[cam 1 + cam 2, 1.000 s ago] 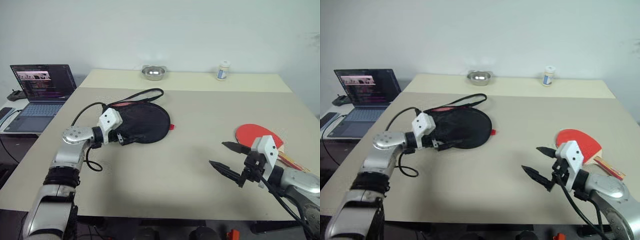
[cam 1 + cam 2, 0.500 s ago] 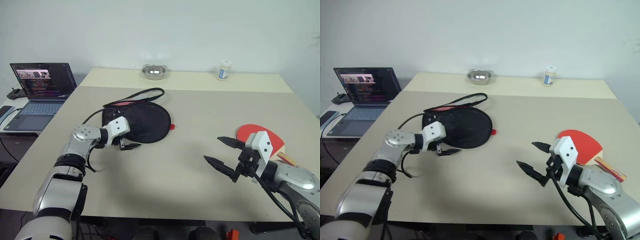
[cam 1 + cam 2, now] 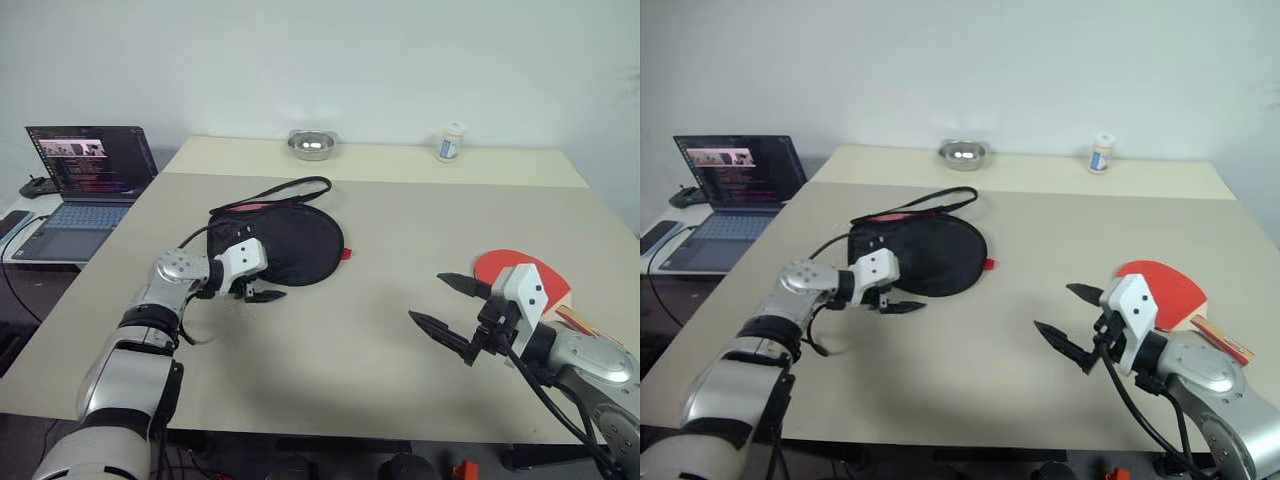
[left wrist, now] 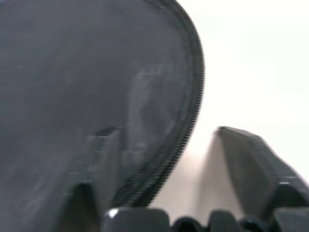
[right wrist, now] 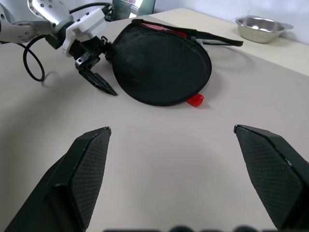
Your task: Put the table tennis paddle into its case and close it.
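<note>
left claw (image 3: 262, 293) apart astride case (image 3: 290, 243) edge | right claw (image 3: 450, 312) apart | bowl (image 3: 311, 144), bottle (image 3: 449, 142) far back

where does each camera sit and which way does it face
Head stereo pair: on the head, facing forward and down over the table; both arms show, left hand at the case, right hand open near the paddle.
Left wrist: on the left arm, looking along its fingers at the case's zip edge.
Right wrist: on the right arm, looking across the table past its own open fingers at the case and left hand.
Shared: the case shows in every view.
</note>
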Tool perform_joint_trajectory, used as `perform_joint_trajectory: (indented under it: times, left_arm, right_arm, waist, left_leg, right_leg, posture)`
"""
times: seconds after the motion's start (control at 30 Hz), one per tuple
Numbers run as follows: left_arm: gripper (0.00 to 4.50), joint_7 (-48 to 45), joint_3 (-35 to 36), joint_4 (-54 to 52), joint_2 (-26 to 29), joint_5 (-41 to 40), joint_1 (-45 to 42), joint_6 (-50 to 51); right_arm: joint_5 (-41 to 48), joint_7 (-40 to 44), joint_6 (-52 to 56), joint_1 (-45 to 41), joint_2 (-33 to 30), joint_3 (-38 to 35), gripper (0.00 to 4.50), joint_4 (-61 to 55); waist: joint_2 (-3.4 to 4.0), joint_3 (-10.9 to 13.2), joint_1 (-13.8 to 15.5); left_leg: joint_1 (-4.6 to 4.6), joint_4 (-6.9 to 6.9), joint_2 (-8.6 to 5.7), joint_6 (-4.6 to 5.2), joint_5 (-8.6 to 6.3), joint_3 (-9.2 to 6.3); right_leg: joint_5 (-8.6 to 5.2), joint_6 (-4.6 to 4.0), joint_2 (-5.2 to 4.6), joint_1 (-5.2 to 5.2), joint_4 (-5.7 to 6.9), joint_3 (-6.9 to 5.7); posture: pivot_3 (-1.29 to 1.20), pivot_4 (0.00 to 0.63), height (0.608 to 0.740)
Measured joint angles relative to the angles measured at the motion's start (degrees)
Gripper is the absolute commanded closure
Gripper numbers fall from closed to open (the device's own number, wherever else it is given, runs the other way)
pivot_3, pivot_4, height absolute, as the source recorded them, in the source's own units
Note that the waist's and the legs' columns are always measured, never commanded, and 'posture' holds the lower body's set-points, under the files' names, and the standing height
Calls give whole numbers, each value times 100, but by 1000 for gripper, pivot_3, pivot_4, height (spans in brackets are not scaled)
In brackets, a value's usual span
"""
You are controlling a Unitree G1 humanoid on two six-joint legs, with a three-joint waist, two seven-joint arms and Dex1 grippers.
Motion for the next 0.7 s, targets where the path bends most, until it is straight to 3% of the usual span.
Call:
perform_joint_trajectory:
  times: [0.2, 0.23, 0.47, 0.57, 0.7]
  left_arm:
    - [4297, 64, -9, 153, -48, 50, -29, 50]
    - [4488, 140, -1, 189, -48, 48, -60, 96]
    - [4488, 109, 178, 224, -225, -46, -121, 337]
    - [4488, -141, 340, -64, -650, -366, -68, 630]
    - [4488, -379, 463, -1333, -1353, -955, 336, 1409]
  right_arm:
    - [16, -21, 4, -98, -28, -253, 0, 5]
    - [20, -22, 11, -98, -29, -293, 0, 7]
    - [29, -25, 33, -101, -31, -398, 0, 12]
    - [34, -24, 38, -110, -42, -416, 0, 17]
    - [46, -12, 48, -95, -90, -534, 0, 28]
  waist:
    - [0, 0, -14]
    - [0, 0, -19]
    - [-1, 0, 7]
    - [-2, 1, 49]
    - [-2, 1, 35]
  left_leg:
    - [0, 2, 4, 8, 17, -20]
    - [0, 2, 4, 7, 17, -24]
    - [-10, 3, 1, 7, 18, -34]
    - [-21, 10, -3, 7, 17, -39]
    - [-25, 10, -2, 7, 17, -38]
  right_leg:
    - [15, -19, 1, 6, 2, -26]
    - [15, -19, 1, 7, 3, -33]
    - [15, -19, 0, 8, -1, -53]
    - [15, -19, -2, 8, -7, -55]
    - [15, -20, -6, 7, -13, -47]
  posture:
    - [0, 150, 740]
    - [0, 150, 740]
    - [0, 150, 740]
    - [0, 150, 740]
    - [0, 150, 740]
